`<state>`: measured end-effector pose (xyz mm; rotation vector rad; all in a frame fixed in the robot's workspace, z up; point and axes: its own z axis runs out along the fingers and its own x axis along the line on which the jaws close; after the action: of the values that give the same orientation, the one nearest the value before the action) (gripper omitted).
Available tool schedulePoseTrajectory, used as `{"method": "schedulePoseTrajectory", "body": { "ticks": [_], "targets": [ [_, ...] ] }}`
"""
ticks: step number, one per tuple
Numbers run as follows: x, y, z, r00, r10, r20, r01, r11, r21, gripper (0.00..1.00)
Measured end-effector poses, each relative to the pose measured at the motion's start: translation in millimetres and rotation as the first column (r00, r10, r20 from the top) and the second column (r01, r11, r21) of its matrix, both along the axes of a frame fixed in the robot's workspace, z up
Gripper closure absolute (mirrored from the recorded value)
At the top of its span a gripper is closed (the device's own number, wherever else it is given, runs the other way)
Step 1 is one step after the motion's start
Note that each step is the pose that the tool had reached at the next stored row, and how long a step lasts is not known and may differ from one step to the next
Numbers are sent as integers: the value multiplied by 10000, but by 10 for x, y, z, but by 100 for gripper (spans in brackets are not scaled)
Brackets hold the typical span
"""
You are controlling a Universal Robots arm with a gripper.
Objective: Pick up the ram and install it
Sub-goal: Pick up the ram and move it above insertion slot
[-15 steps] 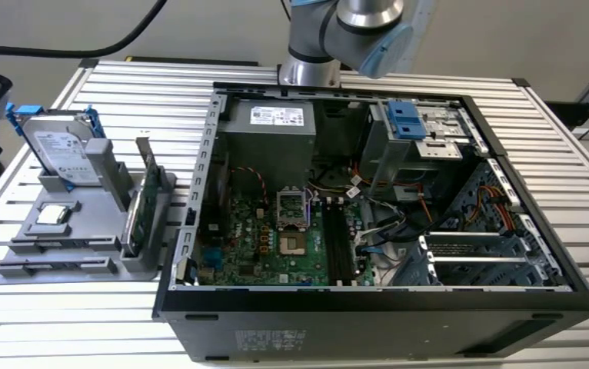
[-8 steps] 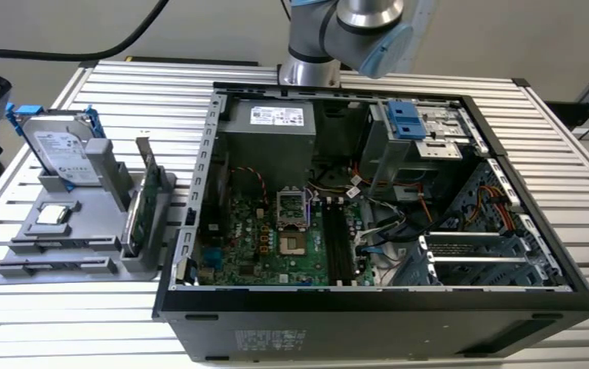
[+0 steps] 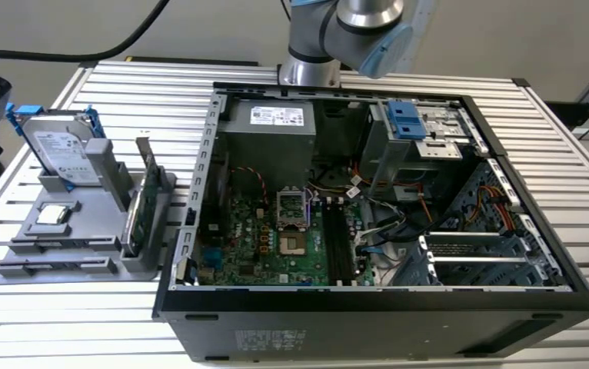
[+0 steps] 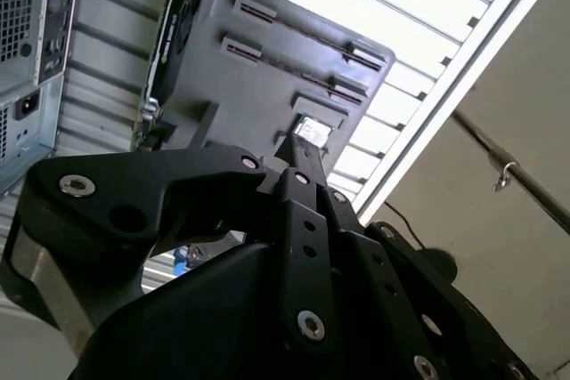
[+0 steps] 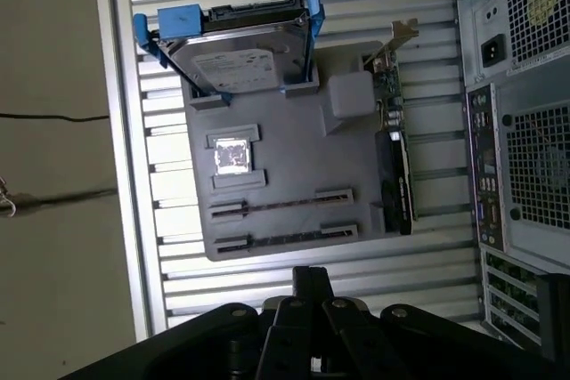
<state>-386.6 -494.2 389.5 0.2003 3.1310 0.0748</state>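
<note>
Ribbed, silvery metal worktop (image 3: 120, 84) carries an open black computer case (image 3: 377, 307) lying on its side, its green motherboard (image 3: 274, 246) facing up with long black slots (image 3: 337, 246) running beside the processor socket. Towards the exterior view's left of the case sits a flat grey plastic holder (image 5: 285, 157) with several parts on it: a silver hard drive in a blue frame (image 5: 236, 64) standing on edge, a tall green card with a metal bracket (image 5: 396, 157) upright along the side nearest the case, and a small square silver chip (image 5: 233, 153) lying flat in a shallow recess. The ram (image 5: 280, 206) shows as a slim dark bar, seen edge-on, seated in a long groove of the holder; a second bar (image 5: 285, 238) of the same look lies in the parallel groove just beside it (both are near the holder's edge farthest from the hard drive). In both wrist views the black hand (image 5: 312, 275) hangs above the holder, well apart from it, with its two fingers pressed together and nothing between them. In the exterior view the grey arm with pale blue caps (image 3: 361, 31) rises behind the case.
</note>
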Motion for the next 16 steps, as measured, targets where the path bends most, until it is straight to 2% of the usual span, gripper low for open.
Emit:
{"method": "schedulePoseTrajectory", "body": {
  "ticks": [16],
  "targets": [
    [-3, 0, 0, 9980, -632, 0, 632, 9980, 0, 100]
  ]
}}
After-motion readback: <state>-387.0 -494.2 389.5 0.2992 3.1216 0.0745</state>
